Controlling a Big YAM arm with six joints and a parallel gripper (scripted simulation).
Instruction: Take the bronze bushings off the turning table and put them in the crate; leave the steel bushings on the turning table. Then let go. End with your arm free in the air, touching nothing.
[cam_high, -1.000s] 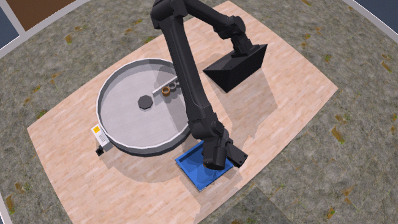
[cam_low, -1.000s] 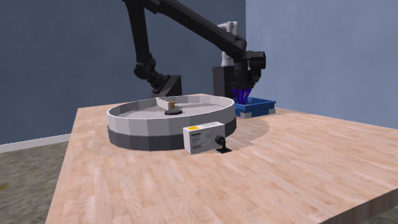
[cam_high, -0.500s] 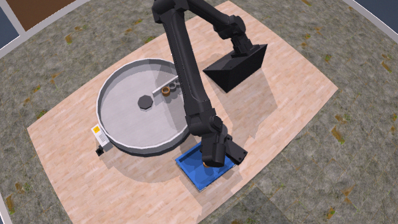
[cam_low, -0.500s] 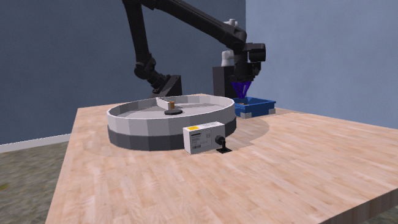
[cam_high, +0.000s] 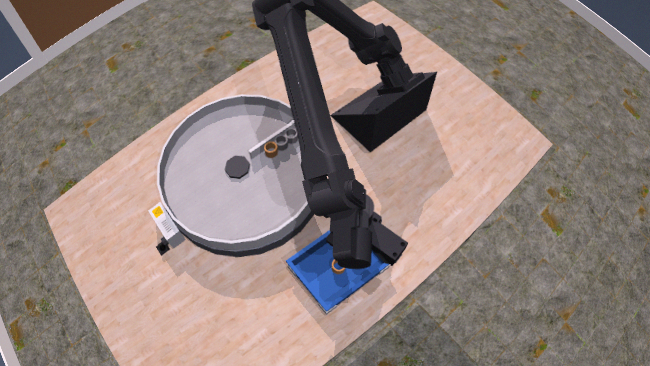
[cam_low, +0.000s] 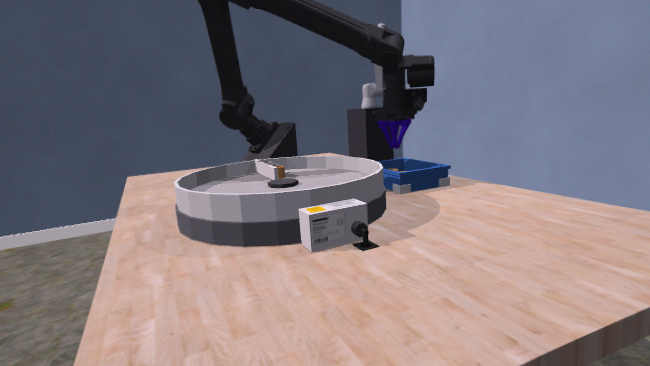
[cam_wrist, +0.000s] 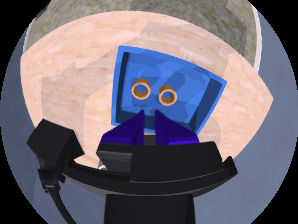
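My gripper (cam_wrist: 149, 113) (cam_low: 395, 142) hangs above the blue crate (cam_high: 310, 272) (cam_low: 417, 175) (cam_wrist: 200, 102). Its purple fingers stand a little apart with nothing between them. Two bronze bushings (cam_wrist: 141, 89) (cam_wrist: 168, 96) lie side by side on the crate floor; one shows in the top view (cam_high: 338, 267). On the grey turning table (cam_high: 200, 200) (cam_low: 240, 202) one bronze bushing (cam_high: 271, 146) (cam_low: 280, 171) stands against a white bar (cam_high: 257, 145), beside two steel bushings (cam_high: 282, 140) (cam_high: 291, 133).
A dark hub (cam_high: 236, 167) (cam_low: 283, 183) sits at the turning table's middle. A white box with a yellow label (cam_high: 164, 222) (cam_low: 332, 223) and a small black sensor (cam_low: 361, 231) stand by the table's rim. The arm's black base (cam_high: 385, 112) is at the back.
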